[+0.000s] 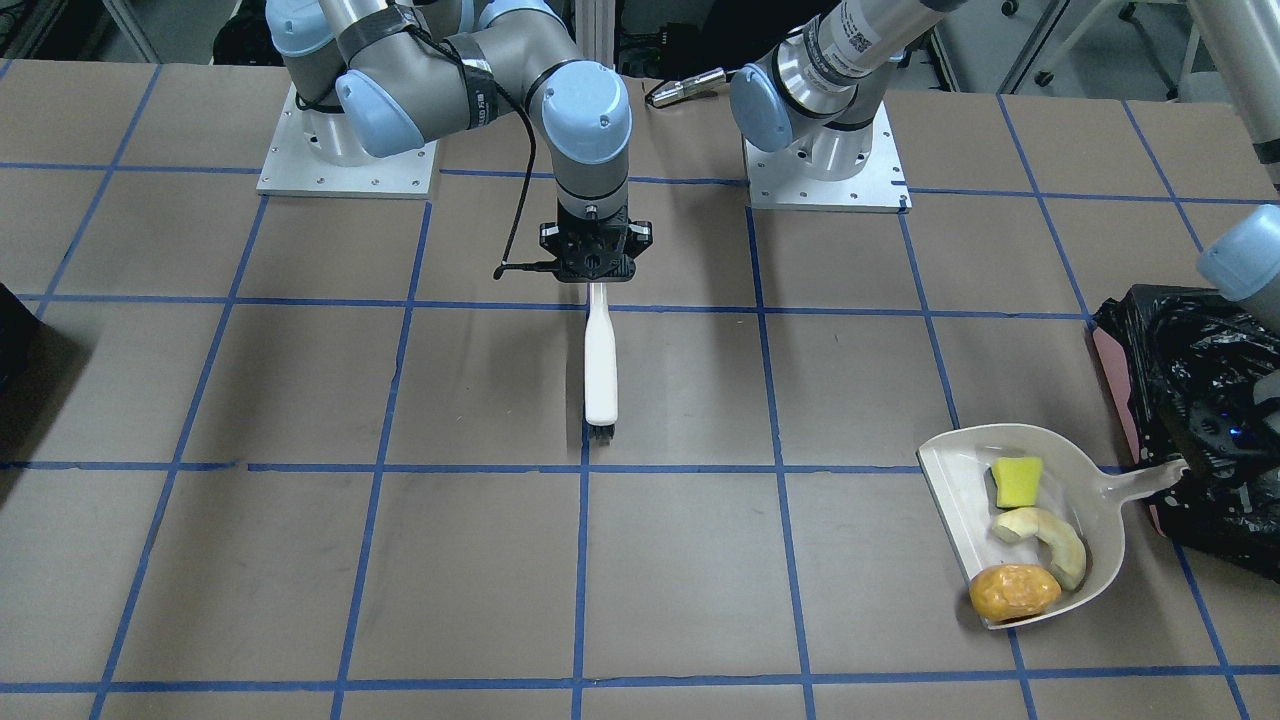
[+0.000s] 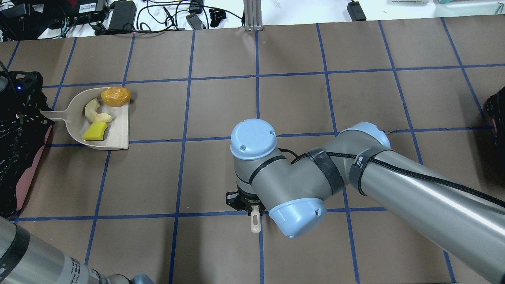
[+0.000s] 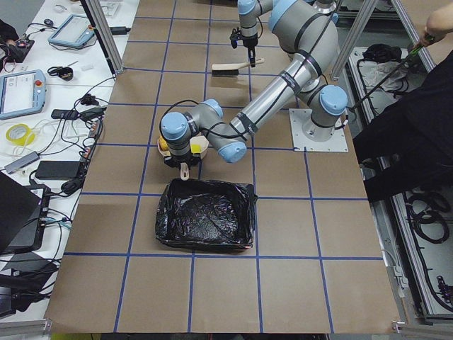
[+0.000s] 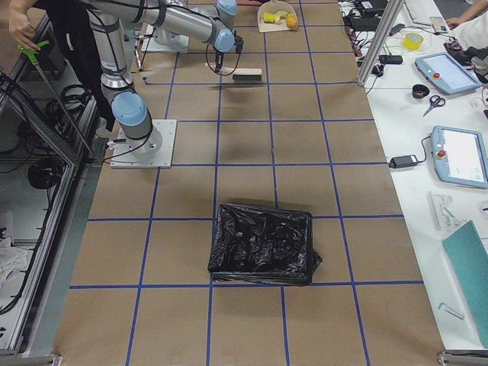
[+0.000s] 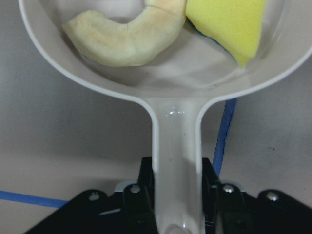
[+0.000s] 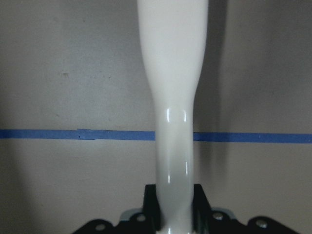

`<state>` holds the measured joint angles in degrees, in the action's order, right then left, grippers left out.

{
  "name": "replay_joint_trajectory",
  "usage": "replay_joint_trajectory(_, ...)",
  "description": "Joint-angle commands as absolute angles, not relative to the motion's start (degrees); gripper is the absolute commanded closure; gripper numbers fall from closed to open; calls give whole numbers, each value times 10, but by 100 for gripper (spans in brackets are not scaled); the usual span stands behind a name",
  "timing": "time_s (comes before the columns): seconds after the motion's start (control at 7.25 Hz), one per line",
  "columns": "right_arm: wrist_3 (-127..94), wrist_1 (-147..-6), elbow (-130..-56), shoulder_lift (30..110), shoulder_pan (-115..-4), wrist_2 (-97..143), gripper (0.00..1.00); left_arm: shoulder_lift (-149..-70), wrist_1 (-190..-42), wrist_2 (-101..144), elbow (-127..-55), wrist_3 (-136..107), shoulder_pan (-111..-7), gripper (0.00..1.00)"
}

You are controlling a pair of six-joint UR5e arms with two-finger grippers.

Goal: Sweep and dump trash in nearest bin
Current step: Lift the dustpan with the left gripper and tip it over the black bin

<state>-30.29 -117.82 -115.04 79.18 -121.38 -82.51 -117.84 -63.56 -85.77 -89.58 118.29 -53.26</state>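
Note:
The white dustpan (image 1: 1090,490) sits low at the table's left end, and I cannot tell whether it touches the table. It holds the yellow chunk (image 1: 1017,481), the pale banana-like slice (image 1: 1045,535) and the brown-orange lump (image 1: 1013,591). My left gripper (image 5: 176,195) is shut on the dustpan handle (image 5: 176,141). The pink-sided bin with the black bag (image 1: 1200,400) stands right behind that handle, under my left wrist. My right gripper (image 1: 596,275) is shut on the white brush (image 1: 601,360) and holds it above the middle of the table.
A second black-lined bin (image 4: 263,244) stands at the table's right end, far from the dustpan. The arm bases (image 1: 825,165) stand on the robot's side of the table. A person (image 3: 403,134) stands behind the robot. Blue tape lines grid the brown tabletop.

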Motion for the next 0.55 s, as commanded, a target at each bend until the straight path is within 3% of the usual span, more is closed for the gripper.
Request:
replay_joint_trajectory(0.0,-305,-1183,-1151,795,-1214,-828,100,-1168,-640,-852,-892,1187,-531,100)
replay_joint_trajectory(0.41,-307,-1182,-1169,807,-1214,-847,100,-1166,-642,-822,-892,1185,-528,100)
